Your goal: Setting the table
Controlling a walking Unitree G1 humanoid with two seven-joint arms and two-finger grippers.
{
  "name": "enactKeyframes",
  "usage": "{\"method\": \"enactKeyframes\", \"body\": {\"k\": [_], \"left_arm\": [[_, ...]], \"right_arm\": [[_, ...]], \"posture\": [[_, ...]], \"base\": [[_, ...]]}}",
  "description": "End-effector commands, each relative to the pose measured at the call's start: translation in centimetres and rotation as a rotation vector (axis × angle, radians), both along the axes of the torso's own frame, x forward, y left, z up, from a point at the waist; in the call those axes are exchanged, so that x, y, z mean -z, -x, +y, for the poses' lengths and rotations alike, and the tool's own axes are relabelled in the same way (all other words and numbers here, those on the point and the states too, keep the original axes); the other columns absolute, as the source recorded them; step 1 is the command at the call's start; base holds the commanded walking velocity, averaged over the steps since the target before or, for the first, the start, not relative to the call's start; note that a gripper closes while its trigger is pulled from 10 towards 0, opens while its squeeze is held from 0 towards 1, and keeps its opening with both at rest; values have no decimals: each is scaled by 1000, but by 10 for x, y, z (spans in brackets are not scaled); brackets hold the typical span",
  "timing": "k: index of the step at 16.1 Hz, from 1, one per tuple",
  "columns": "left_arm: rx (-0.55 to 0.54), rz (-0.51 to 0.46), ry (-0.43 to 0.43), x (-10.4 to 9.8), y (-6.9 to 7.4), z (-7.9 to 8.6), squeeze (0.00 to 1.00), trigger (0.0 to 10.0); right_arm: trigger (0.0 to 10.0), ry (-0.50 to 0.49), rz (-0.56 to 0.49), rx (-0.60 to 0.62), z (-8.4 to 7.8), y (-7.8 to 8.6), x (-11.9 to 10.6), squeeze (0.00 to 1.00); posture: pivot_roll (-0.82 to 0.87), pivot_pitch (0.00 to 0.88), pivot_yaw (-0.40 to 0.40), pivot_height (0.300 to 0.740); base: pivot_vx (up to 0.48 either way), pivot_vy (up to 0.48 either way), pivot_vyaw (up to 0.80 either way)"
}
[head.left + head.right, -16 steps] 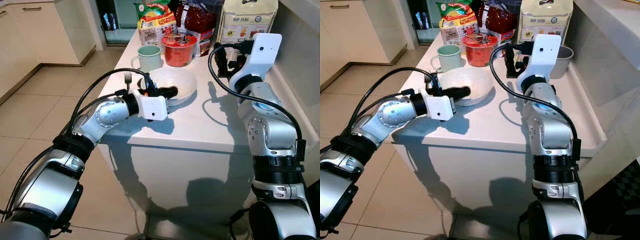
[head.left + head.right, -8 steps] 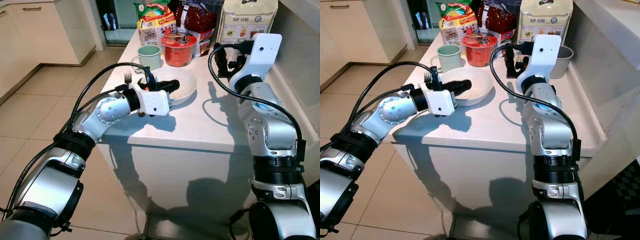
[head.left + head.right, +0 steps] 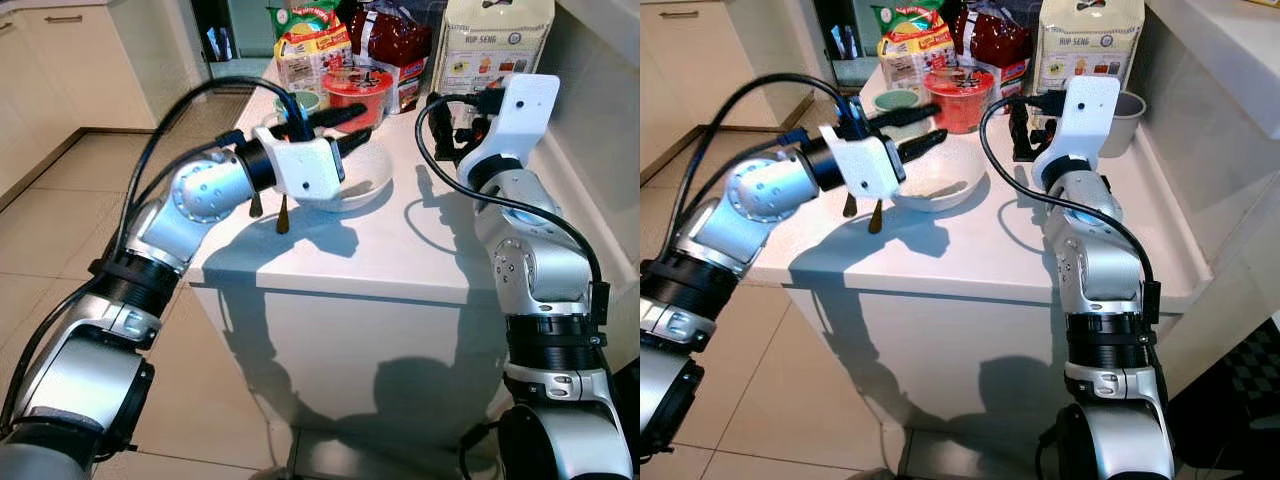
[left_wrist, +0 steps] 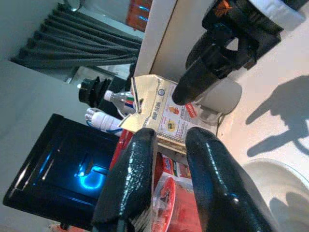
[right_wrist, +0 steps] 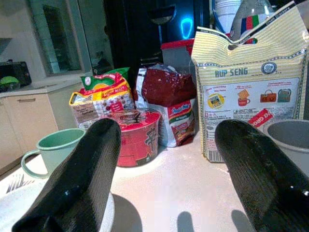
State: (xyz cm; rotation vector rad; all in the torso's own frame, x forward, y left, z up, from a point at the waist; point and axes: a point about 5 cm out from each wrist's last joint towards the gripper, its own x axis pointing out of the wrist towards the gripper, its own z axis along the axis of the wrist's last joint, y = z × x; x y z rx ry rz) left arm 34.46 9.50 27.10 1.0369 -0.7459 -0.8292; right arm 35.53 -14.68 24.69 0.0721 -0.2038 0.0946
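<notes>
Bench (image 3: 420, 250): white top carrying everything, its near edge facing the robot.
Bowl (image 3: 955, 170): white and shallow, on the bench near its left edge; taken here as the landmark.
Left gripper (image 3: 922, 130): raised above the bowl's left rim, pointing toward the items behind it; fingers (image 4: 140, 169) a little apart with nothing between them.
Fork and spoon: two dark handles (image 3: 283, 215) lie on the bench, seen below the left wrist housing, just left of the bowl. A fork's tines (image 5: 17, 182) lie at the bowl's far-left side in the right wrist view.
Right gripper (image 3: 462, 125): held above the bench to the right of the bowl, aimed at the packets behind; fingers (image 5: 82, 174) wide apart and empty.
Green mug (image 5: 53, 147): just behind the bowl on its left.
Red noodle cup (image 3: 960, 98): directly behind the bowl.
Snack packets (image 3: 912, 45): behind the mug and cup.
Cracker bag (image 5: 251, 113): behind and right of the bowl.
Grey cup (image 3: 1128, 120): right of the cracker bag.
</notes>
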Motion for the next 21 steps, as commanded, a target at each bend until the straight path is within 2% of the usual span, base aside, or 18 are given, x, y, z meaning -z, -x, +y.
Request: {"method": "enactKeyframes", "body": {"k": [1, 5, 6, 7, 9, 14, 15, 16, 21], "left_arm": [[-12, 25, -11, -4, 3, 7, 1000, 10000], [-25, 143, -114, 11, 12, 19, 1000, 10000], [-25, 143, -114, 11, 12, 19, 1000, 10000], [-38, 193, -167, 19, 16, 26, 1000, 10000], [-63, 227, -212, 24, 17, 32, 1000, 10000], [-84, 254, -255, 16, 22, 39, 1000, 10000], [-88, 258, -269, 16, 22, 39, 204, 10000], [-96, 261, -295, 16, 22, 39, 0, 10000], [-114, 295, -367, 21, 24, 46, 0, 10000]], "right_arm": [[10000, 8, 6, -5, 2, -1, 3, 0], [10000, 9, 9, -5, 2, -2, 5, 0], [10000, 9, 9, -5, 2, -2, 5, 0], [10000, 11, 3, -1, 1, -2, 4, 0], [10000, 13, -7, 8, -2, -3, 1, 0], [10000, 14, -14, 12, -2, -4, 0, 0], [10000, 15, -14, 13, -2, -4, 0, 0], [10000, 17, -16, 13, -2, -5, 0, 0], [10000, 16, -18, 13, -1, -5, 0, 0]], "posture": [[51, 0, 86, 740], [57, 0, 85, 740], [57, 0, 85, 740], [67, 0, 81, 740], [67, 0, 81, 740], [70, 0, 82, 740], [71, 0, 81, 740], [71, 0, 81, 740], [72, 0, 85, 740]], "base": [[0, 0, 0], [0, 0, 0], [0, 0, 0], [0, 0, 0], [0, 0, 0], [0, 0, 0], [0, 0, 0], [0, 0, 0], [0, 0, 0]]}}
